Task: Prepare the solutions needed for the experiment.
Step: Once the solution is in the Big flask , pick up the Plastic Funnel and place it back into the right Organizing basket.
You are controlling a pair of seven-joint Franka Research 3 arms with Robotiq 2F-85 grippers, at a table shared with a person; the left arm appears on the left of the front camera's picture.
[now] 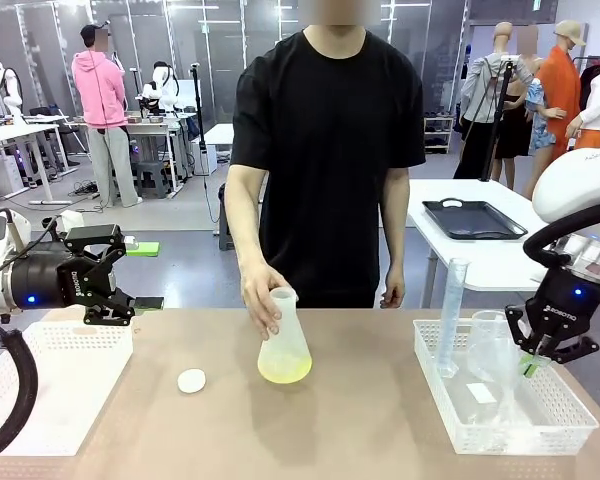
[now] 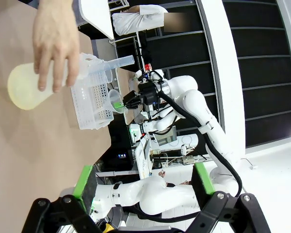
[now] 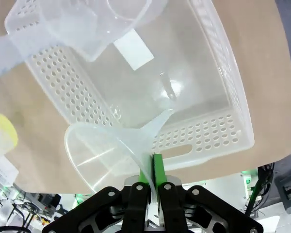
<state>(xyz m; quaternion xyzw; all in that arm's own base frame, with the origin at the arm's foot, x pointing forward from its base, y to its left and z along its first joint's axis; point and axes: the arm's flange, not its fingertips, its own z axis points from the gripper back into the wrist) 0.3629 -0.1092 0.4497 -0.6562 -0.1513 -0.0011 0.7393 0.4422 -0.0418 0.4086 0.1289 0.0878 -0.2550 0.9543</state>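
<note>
A frosted conical flask stands mid-table with the pale yellow-green solutions in its wide base. The person's hand grips its neck. The flask and the hand over it also appear in the left wrist view. My left gripper hovers open at the table's left, above a white basket, with nothing between its fingers. My right gripper hangs over the right basket, shut on the wall of a clear funnel, its pads pinching the plastic.
A small white stopper lies left of the flask. The right basket holds a clear beaker and a tall graduated cylinder. A second white basket sits at the left. The person stands at the far edge.
</note>
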